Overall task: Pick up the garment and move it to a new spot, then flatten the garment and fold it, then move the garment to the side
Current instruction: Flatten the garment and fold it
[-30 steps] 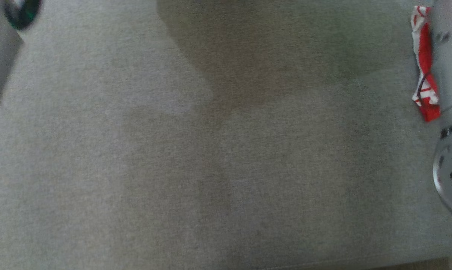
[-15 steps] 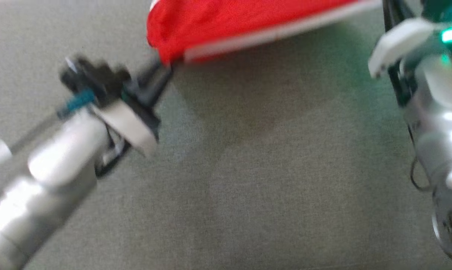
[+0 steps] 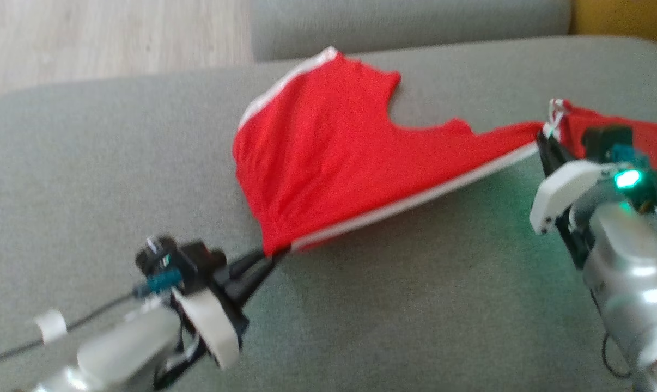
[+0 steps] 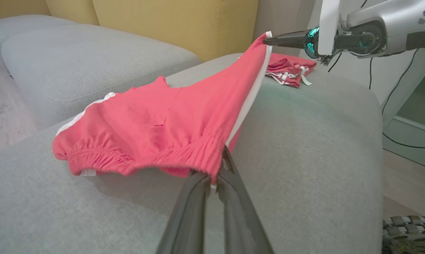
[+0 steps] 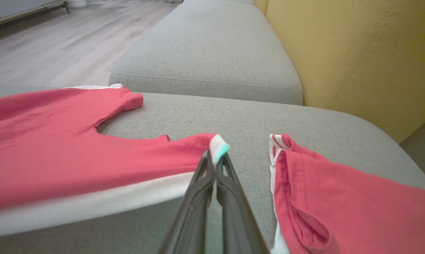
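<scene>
The red garment (image 3: pixel 328 158), a pair of shorts with a white side stripe, is spread across the middle of the grey sofa cushion (image 3: pixel 415 316). Its near edge is lifted and pulled taut, while its far leg lies on the fabric. The left gripper (image 3: pixel 271 257) is clenched on the elastic waistband corner at the near left. The right gripper (image 3: pixel 543 136) is pinched tight on the white-edged hem corner at the right. Just right of that gripper a second red garment (image 3: pixel 628 133) with white trim lies crumpled on the cushion. Beyond sits another grey cushion (image 5: pixel 205 53), with a yellow backrest (image 5: pixel 357 53) at the far right and pale wood floor (image 3: pixel 89 38) at the far left.
</scene>
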Controlling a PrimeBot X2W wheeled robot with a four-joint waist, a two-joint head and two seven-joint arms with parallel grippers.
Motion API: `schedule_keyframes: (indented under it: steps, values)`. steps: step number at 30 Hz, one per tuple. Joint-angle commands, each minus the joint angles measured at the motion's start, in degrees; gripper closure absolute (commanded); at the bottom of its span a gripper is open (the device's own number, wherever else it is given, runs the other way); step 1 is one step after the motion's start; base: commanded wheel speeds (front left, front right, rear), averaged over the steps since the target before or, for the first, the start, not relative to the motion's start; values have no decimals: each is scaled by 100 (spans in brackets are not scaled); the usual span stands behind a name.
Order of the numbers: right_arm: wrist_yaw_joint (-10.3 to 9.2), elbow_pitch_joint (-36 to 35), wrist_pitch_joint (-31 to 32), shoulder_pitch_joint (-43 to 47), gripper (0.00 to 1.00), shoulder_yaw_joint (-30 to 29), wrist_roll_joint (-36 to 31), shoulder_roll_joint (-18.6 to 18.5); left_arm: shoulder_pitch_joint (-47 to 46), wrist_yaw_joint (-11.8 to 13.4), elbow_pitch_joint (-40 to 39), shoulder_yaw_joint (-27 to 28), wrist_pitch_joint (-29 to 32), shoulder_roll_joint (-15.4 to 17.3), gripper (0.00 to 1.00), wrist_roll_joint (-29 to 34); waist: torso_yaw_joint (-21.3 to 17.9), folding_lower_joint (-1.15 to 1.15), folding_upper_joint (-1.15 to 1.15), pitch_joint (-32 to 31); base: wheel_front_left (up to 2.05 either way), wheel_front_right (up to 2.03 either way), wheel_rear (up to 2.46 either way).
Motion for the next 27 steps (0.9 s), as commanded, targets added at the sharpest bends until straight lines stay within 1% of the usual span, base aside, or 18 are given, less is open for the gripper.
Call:
schedule_keyframes:
  steps: [1, 5, 6, 7, 11, 16, 19, 22, 27]
  values:
    - [-6, -295, -10, 188, 100, 206, 265, -233, 144, 11, -88, 206, -30, 270, 100, -62, -85, 1, 0, -390, 0, 0, 0]
    - [-6, -761, 90, 709, 100, 535, 748, -478, 588, 143, -352, 266, -30, 275, 100, -83, -212, 1, 0, -677, 0, 0, 0]
    - [-6, -761, 90, 709, 100, 535, 748, -478, 588, 143, -352, 266, -30, 275, 100, -83, -212, 1, 0, -677, 0, 0, 0]
    - [-6, -911, 118, 829, 100, 611, 858, -556, 683, 189, -446, 276, -30, 287, 100, -71, -252, 1, 0, -721, 0, 0, 0]
    - [-6, -1567, 253, 1294, 100, 844, 1234, -931, 1079, 380, -874, 287, -30, 359, 100, -98, -416, 1, 0, -859, 0, 0, 0]
    - [-6, -2443, 446, 1826, 100, 782, 1526, -1443, 1386, 564, -1418, 220, 31, 373, 100, -54, -478, 1, 0, -930, 0, 0, 0]
    - [-6, -2941, 584, 1974, 100, 609, 1508, -1612, 1427, 654, -1585, 199, 107, 329, 100, -10, -452, 1, 0, -893, 0, 0, 0]
    - [-6, -3297, 801, 2030, 100, 403, 1338, -1660, 1315, 695, -1617, 247, 148, 287, 100, -5, -322, 1, 0, -804, 0, 0, 0]
    - [-6, -3666, 1253, 1919, 100, 13, 934, -1624, 1040, 628, -1564, 359, 225, 228, 100, -51, 32, 1, 0, -576, 0, 0, 0]
